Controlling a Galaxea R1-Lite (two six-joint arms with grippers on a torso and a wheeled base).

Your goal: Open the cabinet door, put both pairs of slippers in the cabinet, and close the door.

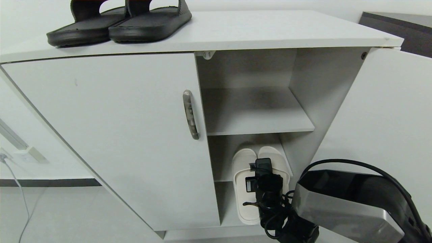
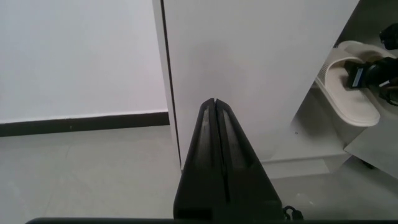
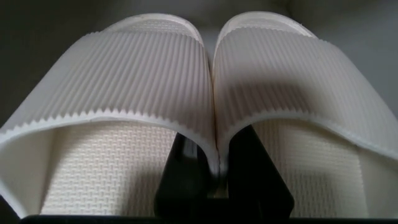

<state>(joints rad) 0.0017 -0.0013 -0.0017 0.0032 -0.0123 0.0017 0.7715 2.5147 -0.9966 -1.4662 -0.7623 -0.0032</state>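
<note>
A pair of black slippers (image 1: 118, 23) lies on top of the white cabinet (image 1: 270, 32), toward its left end. The cabinet's right door (image 1: 388, 111) stands open and its left door (image 1: 118, 135) is closed. A pair of white slippers (image 1: 244, 189) (image 3: 124, 93) (image 2: 351, 93) sits side by side in the lower compartment. My right gripper (image 1: 258, 168) (image 3: 214, 158) is shut on the white slippers, pinching their two inner walls together. My left gripper (image 2: 214, 102) is shut and empty, low in front of the closed left door.
The middle shelf (image 1: 253, 114) holds nothing. A metal handle (image 1: 190, 114) runs along the left door's right edge. A wall outlet (image 1: 28, 153) and a cable (image 1: 13, 175) are at the far left. Grey floor (image 2: 81, 174) lies before the cabinet.
</note>
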